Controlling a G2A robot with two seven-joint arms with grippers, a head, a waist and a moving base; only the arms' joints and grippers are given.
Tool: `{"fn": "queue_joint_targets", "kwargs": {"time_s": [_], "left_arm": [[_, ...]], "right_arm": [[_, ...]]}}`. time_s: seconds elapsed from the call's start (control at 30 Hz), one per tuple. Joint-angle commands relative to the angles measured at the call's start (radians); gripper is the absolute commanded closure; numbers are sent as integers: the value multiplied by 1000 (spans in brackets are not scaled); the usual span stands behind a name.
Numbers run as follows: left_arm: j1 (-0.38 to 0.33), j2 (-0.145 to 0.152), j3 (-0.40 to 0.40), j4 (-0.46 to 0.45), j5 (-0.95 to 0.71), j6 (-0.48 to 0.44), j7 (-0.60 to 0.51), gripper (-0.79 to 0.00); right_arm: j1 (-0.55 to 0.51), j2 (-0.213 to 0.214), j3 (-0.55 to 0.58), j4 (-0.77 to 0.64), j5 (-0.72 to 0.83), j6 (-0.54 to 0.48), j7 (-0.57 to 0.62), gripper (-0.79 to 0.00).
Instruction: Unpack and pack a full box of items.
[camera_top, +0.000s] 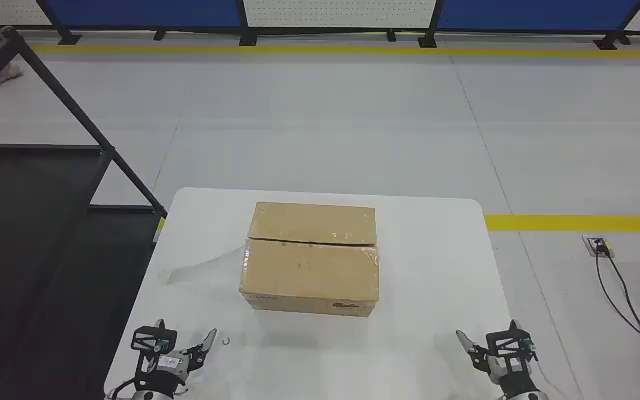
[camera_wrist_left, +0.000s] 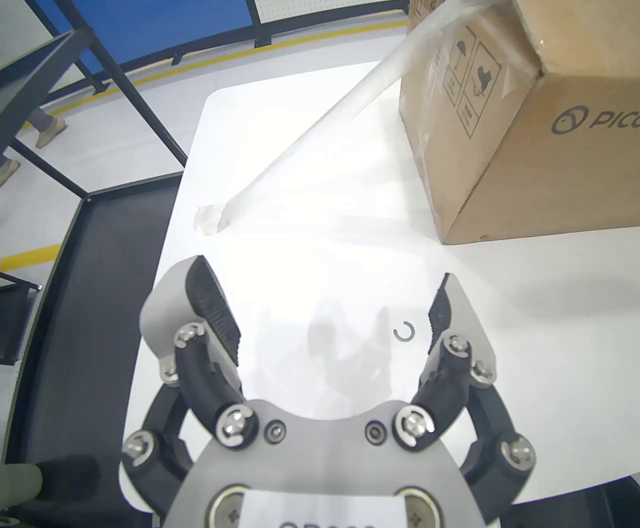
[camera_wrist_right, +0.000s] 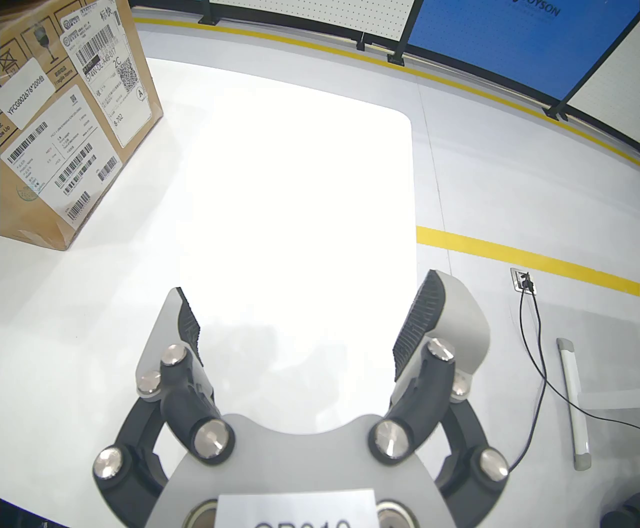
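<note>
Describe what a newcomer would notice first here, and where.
A closed cardboard box sits in the middle of the white table, a strip of clear tape trailing off its side. The left pincer and right pincer are open at the near edge, a small split ring by the left one.

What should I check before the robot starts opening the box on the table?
1. The left claw is open and empty: ok.
2. The right claw is open and empty: ok.
3. The box has its flaps shut and nothing on top: ok.
4. No loose tape strip trailing from the box onto the table: not ok.
5. No stray ring on the table near the left claw: not ok.
6. The box is free of remaining tape: not ok.
</note>
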Motion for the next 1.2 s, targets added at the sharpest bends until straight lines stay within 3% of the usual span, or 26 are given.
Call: {"fn": "queue_joint_targets", "kwargs": {"time_s": [0.0,0.37,0.53,0.63,1.17], "left_arm": [[0,0,0,0,0,0,0,-784],[2,-2,-33,-17,-73,-43,58,-785],[-3,-3,-66,-55,-169,-111,71,-785],[-5,2,-92,-83,-187,-179,30,-785],[-10,1,-85,-84,-205,-193,23,-785]], "right_arm": [[0,0,0,0,0,0,0,-785],[30,1,-3,-22,7,-74,13,-785],[57,0,-4,-74,63,-131,43,-785],[85,-3,-14,-102,93,-130,66,-785],[107,-7,-26,-115,99,-94,82,-785]]}}
